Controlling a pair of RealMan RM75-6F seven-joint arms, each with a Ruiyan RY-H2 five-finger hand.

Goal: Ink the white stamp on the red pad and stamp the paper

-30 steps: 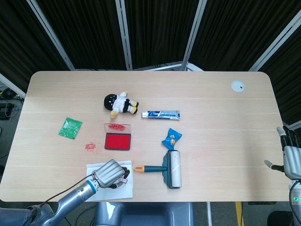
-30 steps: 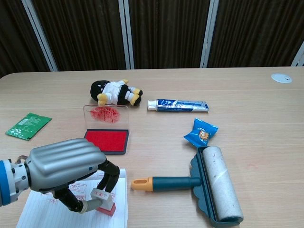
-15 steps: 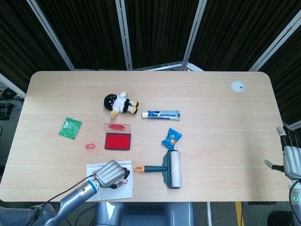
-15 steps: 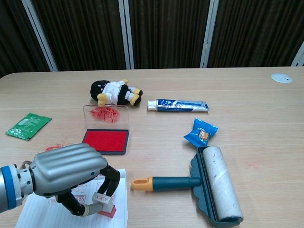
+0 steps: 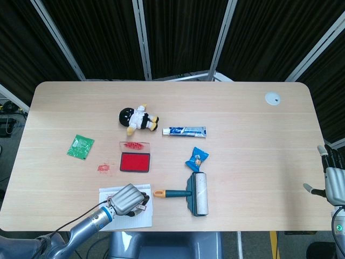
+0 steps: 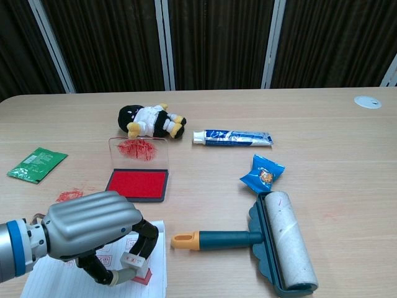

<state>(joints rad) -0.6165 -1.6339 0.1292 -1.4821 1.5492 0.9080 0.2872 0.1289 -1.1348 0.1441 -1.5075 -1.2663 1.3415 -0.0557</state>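
Note:
My left hand (image 6: 93, 231) (image 5: 128, 198) holds the white stamp (image 6: 131, 268) over the right part of the lined paper (image 6: 62, 282) (image 5: 116, 220) at the table's front edge; the stamp's red base (image 6: 141, 277) touches the sheet. Red stamp marks show on the paper under the hand. The red ink pad (image 6: 138, 184) (image 5: 135, 162) lies open behind the paper, its clear lid (image 6: 139, 151) standing up smeared with red. My right hand (image 5: 334, 177) hangs off the table's right edge, fingers apart and holding nothing.
A teal lint roller (image 6: 270, 239) lies right of the paper. A blue snack packet (image 6: 262, 172), toothpaste tube (image 6: 232, 137) and plush doll (image 6: 149, 121) sit farther back. A green sachet (image 6: 36, 164) and a red ink smear (image 6: 69, 195) are at left.
My left hand with the stamp has moved down and slightly right, uncovering more of the red pad and the red smear. The right hand has stayed still.

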